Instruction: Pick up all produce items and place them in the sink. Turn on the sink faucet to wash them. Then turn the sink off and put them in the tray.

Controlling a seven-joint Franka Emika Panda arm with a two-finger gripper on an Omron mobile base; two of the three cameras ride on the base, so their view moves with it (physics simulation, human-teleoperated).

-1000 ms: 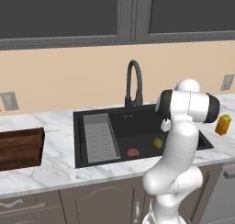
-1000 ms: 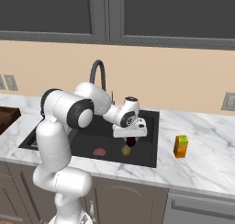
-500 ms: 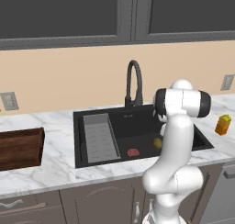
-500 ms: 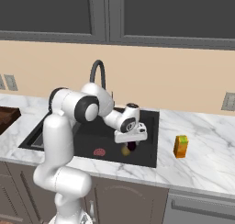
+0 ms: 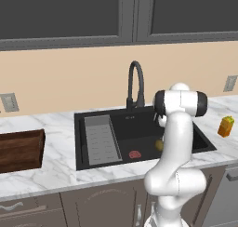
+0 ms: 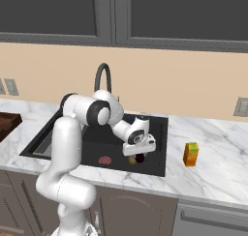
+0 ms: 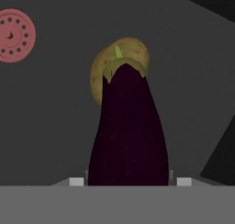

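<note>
Though the potato already lies in the black sink point(image 5: 204, 144) and the eggplant is being lowered into it, the washing and the move to the tray point(image 5: 18, 149) appear still ahead. In the hand view the purple eggplant point(image 7: 128, 136) stands between the jaws of the gripper point(image 6: 139, 154), which look closed on its sides; the potato point(image 7: 103, 74) touches its stem end at twelve o'clock, with the red drain disc point(image 7: 14, 35) at ten o'clock. No water shows at the faucet point(image 5: 135, 84). White marble counter point(image 6: 213, 172), beige wall, dark cabinets; an orange carton point(image 6: 191, 154) stands at three o'clock of the basin.
</note>
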